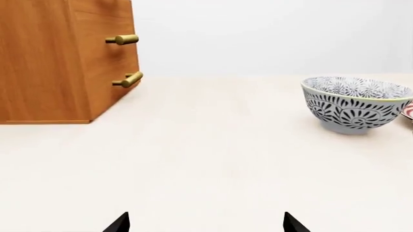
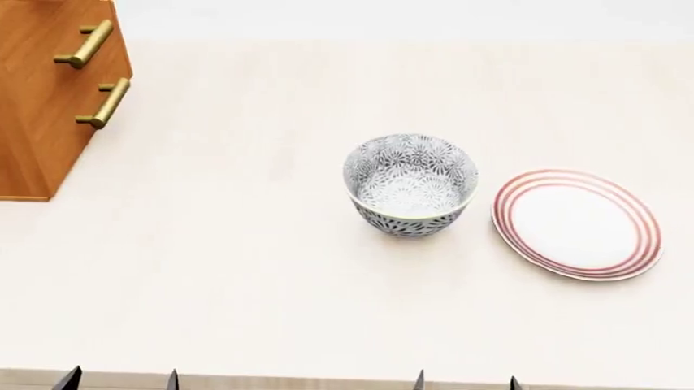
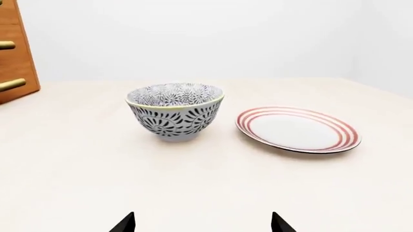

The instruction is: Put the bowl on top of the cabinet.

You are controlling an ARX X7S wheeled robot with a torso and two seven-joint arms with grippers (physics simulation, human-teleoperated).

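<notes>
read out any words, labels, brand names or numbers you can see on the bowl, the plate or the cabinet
There is no text to read in any view.
The bowl bears only a dark floral pattern.
The plate has only red rings around its edge.
The cabinet shows plain wood and brass handles, with no label or number.

The bowl [image 2: 411, 185], deep and white with a dense dark grey floral pattern, stands upright and empty mid-table. The orange-brown wooden cabinet [image 2: 44, 89] with brass bar handles stands far left, well apart.
</notes>
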